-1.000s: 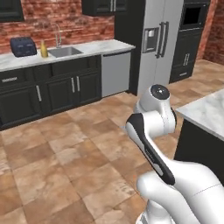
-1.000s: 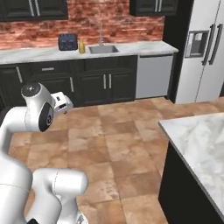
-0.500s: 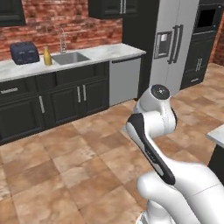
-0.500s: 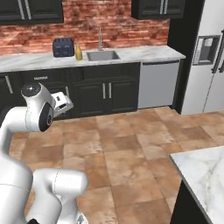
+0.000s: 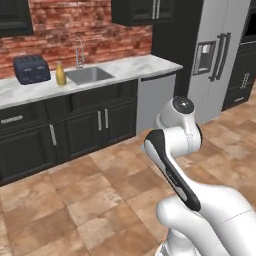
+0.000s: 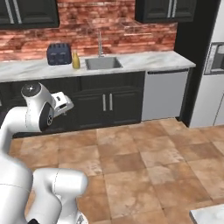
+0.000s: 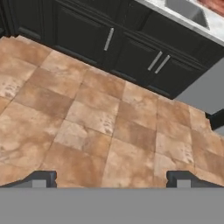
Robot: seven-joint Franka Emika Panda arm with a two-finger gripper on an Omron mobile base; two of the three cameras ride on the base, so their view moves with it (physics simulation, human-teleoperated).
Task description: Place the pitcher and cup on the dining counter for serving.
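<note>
— Listing pitcher: where did it stand?
— Sink worktop, beside toaster, at 3 o'clock. Gripper: fingers wide apart, apparently empty, over floor tiles.

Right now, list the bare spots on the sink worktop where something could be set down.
Open marble runs from the sink right to the worktop end, above the dishwasher. Another strip lies left of the toaster. Crowded: the pitcher fills the gap between toaster and sink.
</note>
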